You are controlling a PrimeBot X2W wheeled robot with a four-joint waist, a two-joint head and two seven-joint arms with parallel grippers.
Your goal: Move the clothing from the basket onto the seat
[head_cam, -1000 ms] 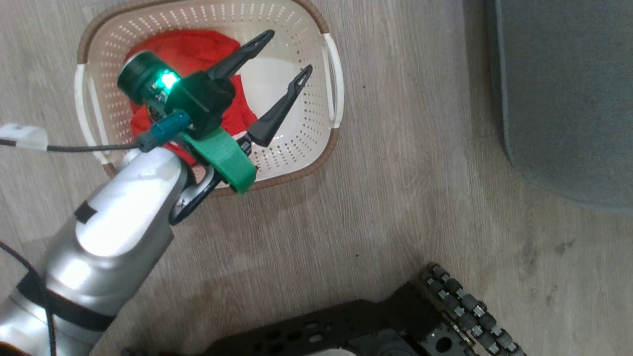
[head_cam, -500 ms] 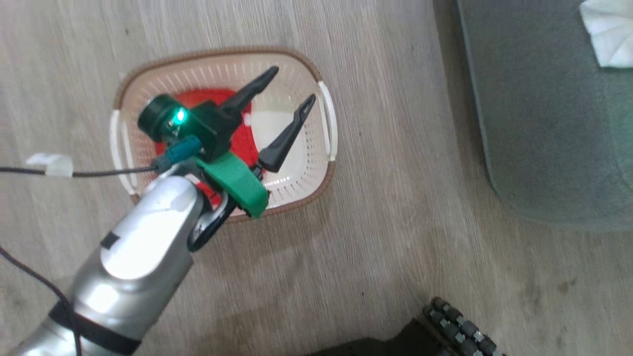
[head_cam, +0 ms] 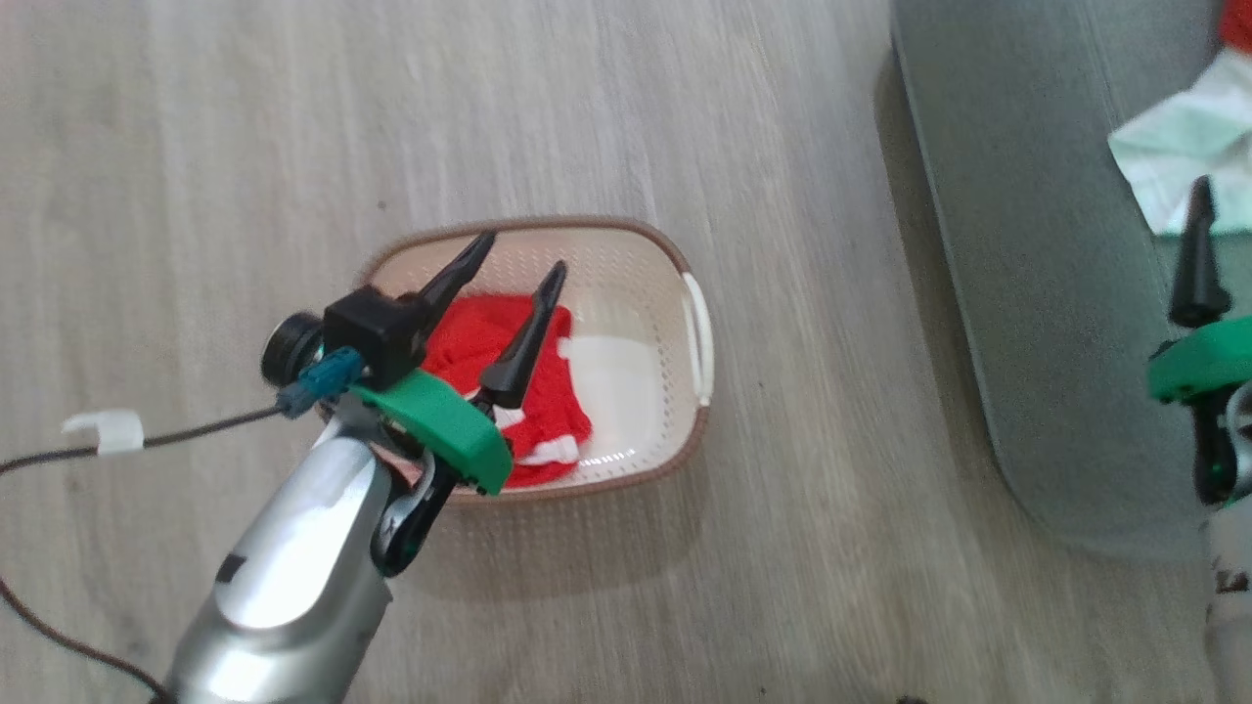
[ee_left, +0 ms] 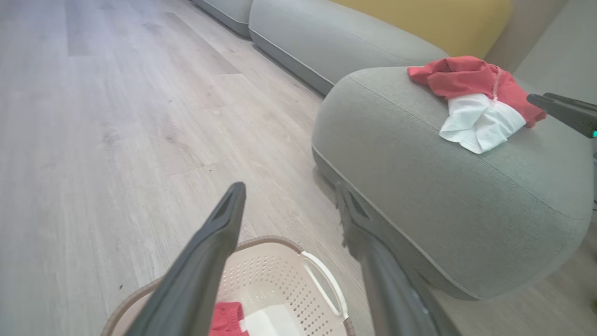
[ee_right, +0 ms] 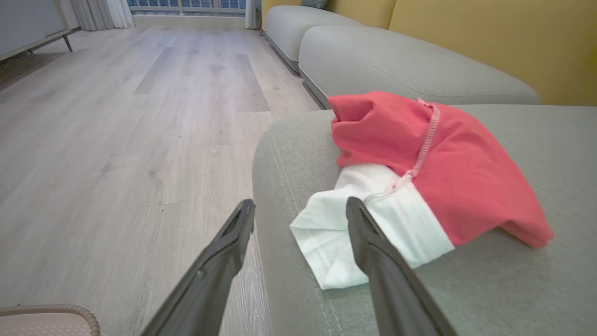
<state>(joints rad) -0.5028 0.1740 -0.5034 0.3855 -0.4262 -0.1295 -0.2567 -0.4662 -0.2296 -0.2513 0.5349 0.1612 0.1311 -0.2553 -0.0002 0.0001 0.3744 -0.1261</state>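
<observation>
The cream basket (head_cam: 636,293) stands on the wood floor and holds a red garment with white trim (head_cam: 509,381). My left gripper (head_cam: 523,252) hangs open above the basket's left half with nothing between its fingers; the left wrist view looks down past it (ee_left: 289,189) at the basket (ee_left: 289,280). To the right is the grey-green seat (head_cam: 1027,293). On it lies a red garment (ee_right: 419,149) with a white part (ee_right: 373,233). My right gripper (ee_right: 301,202) is open just short of the garment's white part, over the seat's edge; one of its fingers (head_cam: 1195,264) shows at the head view's right edge.
More grey sofa sections (ee_right: 396,60) with a yellow back (ee_right: 489,42) stand behind the seat. A dark cable with a white tag (head_cam: 103,432) runs from my left wrist across the floor. Bare wood floor (head_cam: 391,117) surrounds the basket.
The head camera has pulled back and shifted, so the basket looks smaller and lower, and the seat's clothing and my right gripper have come into view. My left gripper stays open over the basket.
</observation>
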